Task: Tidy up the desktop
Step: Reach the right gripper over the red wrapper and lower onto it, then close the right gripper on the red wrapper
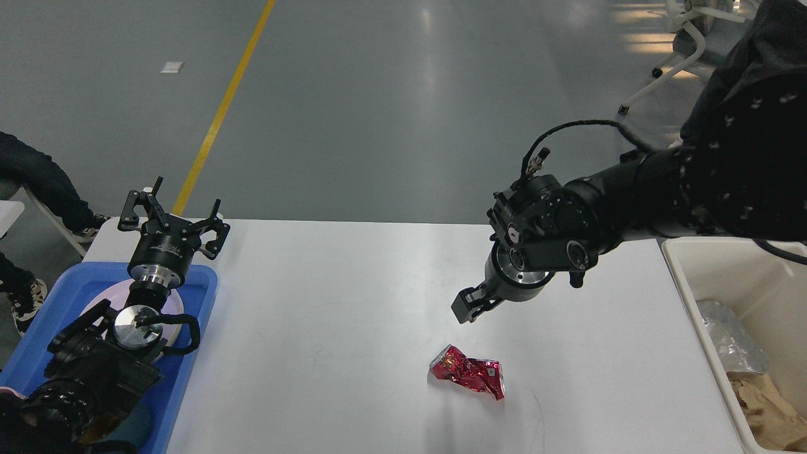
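Note:
The white desktop (353, 296) carries one crumpled red foil wrapper (470, 373) near its front middle. My right gripper (470, 307) hangs over the desktop just above and behind the wrapper, apart from it; it is dark and seen at an angle, so its fingers cannot be told apart. My left gripper (174, 213) is open and empty, fingers spread, above the far end of the blue tray (200, 301) at the desktop's left edge.
The blue tray holds a white plate (94, 304), mostly hidden by my left arm. A cream bin (684, 271) at the right edge holds crumpled foil (731, 340) and brown paper (766, 410). People's legs and a chair base stand on the floor beyond.

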Motion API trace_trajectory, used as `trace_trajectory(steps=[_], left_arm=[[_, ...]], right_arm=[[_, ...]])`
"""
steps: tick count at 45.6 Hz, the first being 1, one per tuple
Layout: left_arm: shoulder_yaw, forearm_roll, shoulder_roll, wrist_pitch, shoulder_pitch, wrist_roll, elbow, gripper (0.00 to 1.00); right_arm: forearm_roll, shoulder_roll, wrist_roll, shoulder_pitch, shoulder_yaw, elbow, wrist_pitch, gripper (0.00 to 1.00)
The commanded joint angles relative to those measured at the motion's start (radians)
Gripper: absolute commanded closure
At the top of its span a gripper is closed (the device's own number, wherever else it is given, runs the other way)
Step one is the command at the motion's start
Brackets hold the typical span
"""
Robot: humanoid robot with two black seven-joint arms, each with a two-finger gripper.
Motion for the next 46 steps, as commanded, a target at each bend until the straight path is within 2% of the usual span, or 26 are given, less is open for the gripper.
trace_trajectory(steps=[1,5,9,25,28,32,36,46], left_arm=[[0.000,0.000,0.000,0.000,-0.001,0.000,0.001,0.03],[0.000,0.000,0.000,0.000,-0.001,0.000,-0.001,0.03],[0.000,0.000,0.000,0.000,0.001,0.000,0.001,0.03],[0.000,0.000,0.000,0.000,-0.001,0.000,-0.001,0.03],[0.000,0.000,0.000,0.000,0.001,0.002,-0.001,0.03],[0.000,0.000,0.000,0.000,0.001,0.000,-0.001,0.03],[0.000,0.000,0.000,0.000,-0.001,0.000,-0.001,0.03],[0.000,0.000,0.000,0.000,0.001,0.000,-0.001,0.03]], right_arm=[[-0.054,0.057,0.000,-0.094,-0.001,-0.005,-0.069,0.01],[-0.100,0.068,0.000,-0.151,-0.006,-0.006,-0.163,0.01],[-0.183,0.068,0.000,-0.200,-0.007,-0.014,-0.212,0.01],[-0.290,0.071,-0.002,-0.317,-0.009,-0.097,-0.227,0.02],[-0.327,0.071,-0.002,-0.327,-0.007,-0.106,-0.230,0.04],[-0.353,0.071,-0.002,-0.340,-0.006,-0.108,-0.269,0.14],[-0.363,0.076,-0.002,-0.366,-0.009,-0.109,-0.307,0.14],[-0.392,0.079,-0.002,-0.416,-0.010,-0.147,-0.321,0.14]])
